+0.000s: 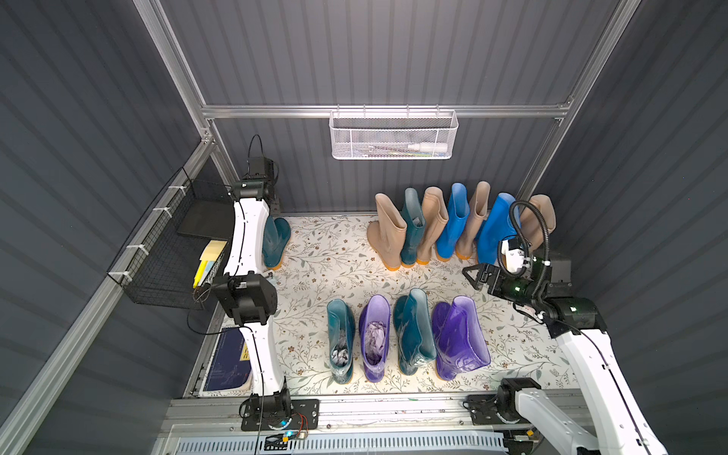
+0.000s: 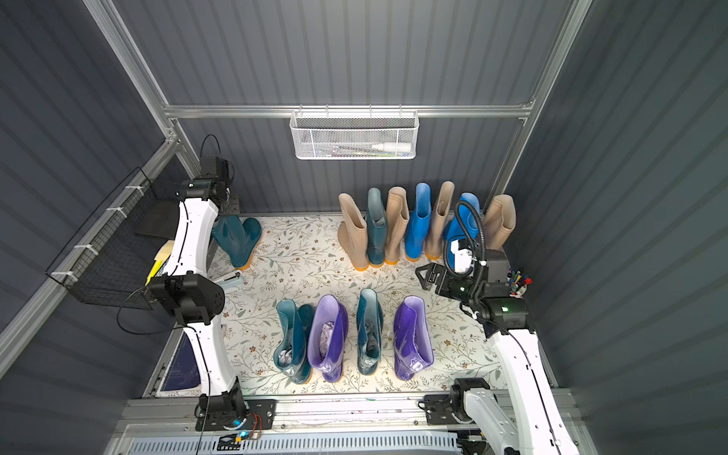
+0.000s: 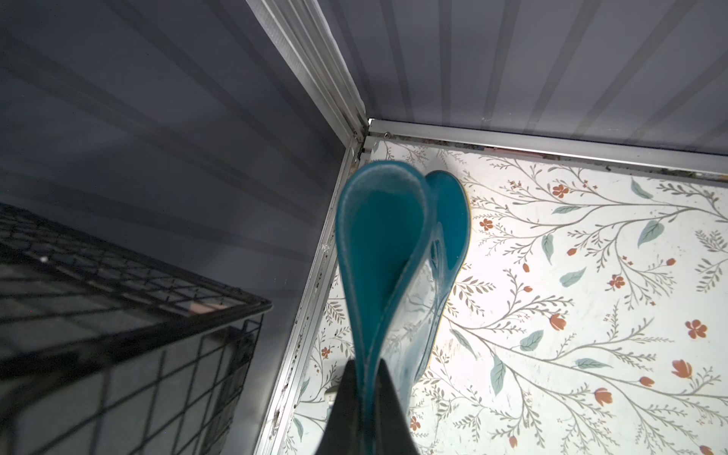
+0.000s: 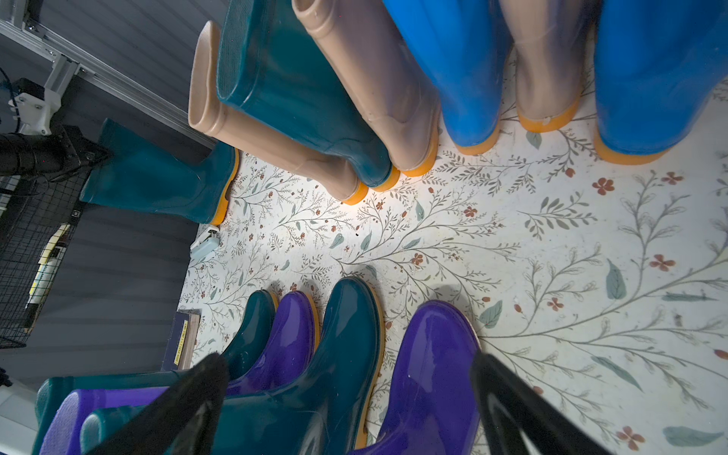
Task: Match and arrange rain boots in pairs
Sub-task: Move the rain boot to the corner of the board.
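My left gripper (image 3: 368,394) is shut on the pinched top rim of a dark teal rain boot (image 3: 386,244), which stands in the back left corner (image 1: 275,240). My right gripper (image 1: 470,275) hangs open at the right, above the floral mat, holding nothing. Its fingertips (image 4: 212,366) frame the toes of the front row: teal (image 1: 340,338), purple (image 1: 374,338), teal (image 1: 413,335), purple (image 1: 459,338). Against the back wall stand several boots: beige (image 1: 388,232), teal (image 1: 411,232), blue (image 1: 455,220), blue (image 1: 494,228) and more beige between them.
A white mesh basket (image 1: 394,136) hangs on the back rail. A black wire basket (image 1: 169,252) juts from the left wall. A dark book (image 1: 232,362) lies front left, a stapler (image 2: 232,280) near the left arm and a pen cup (image 2: 518,283) at the right.
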You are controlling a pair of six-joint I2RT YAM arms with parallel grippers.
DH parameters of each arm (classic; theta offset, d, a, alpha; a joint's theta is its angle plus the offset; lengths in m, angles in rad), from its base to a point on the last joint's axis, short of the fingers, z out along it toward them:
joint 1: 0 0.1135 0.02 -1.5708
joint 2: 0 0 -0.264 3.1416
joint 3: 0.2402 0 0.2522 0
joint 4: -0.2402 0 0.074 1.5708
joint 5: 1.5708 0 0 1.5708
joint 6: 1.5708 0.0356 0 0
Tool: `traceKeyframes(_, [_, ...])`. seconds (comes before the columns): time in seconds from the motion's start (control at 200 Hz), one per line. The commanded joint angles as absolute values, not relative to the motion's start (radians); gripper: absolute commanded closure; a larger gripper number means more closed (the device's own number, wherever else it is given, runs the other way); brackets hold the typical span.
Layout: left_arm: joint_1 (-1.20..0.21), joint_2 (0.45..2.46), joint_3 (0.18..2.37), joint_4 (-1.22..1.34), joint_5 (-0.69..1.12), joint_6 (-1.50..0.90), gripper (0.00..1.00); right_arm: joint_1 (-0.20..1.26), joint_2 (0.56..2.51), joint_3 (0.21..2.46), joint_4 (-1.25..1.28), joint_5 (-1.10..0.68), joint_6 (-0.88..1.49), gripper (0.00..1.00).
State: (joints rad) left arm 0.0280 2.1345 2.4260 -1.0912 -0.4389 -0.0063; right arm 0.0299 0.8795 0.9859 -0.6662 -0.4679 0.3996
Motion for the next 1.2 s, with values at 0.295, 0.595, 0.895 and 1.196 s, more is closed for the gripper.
traceKeyframes(0.295, [0.034, 2.132, 2.445, -1.07, -0.48, -0.036, 0.99, 0.034, 0.876, 1.002, -0.665, -0.466, 0.387, 0.01])
traceKeyframes(0.595, [0.034, 2.125, 2.443, -1.065, -0.458, -0.031, 0.64, 0.034, 0.876, 0.997, -0.661, -0.466, 0.387, 0.01])
traceKeyframes(0.895, [0.033, 2.058, 2.458, -1.027, -0.361, -0.026, 0.47, 0.034, 0.899, 1.064, -0.663, -0.46, 0.352, 0.01])
traceKeyframes(1.196, [0.008, 1.953, 2.442, -0.978, -0.252, -0.021, 0.42, 0.062, 1.007, 1.212, -0.682, -0.416, 0.297, 0.01])
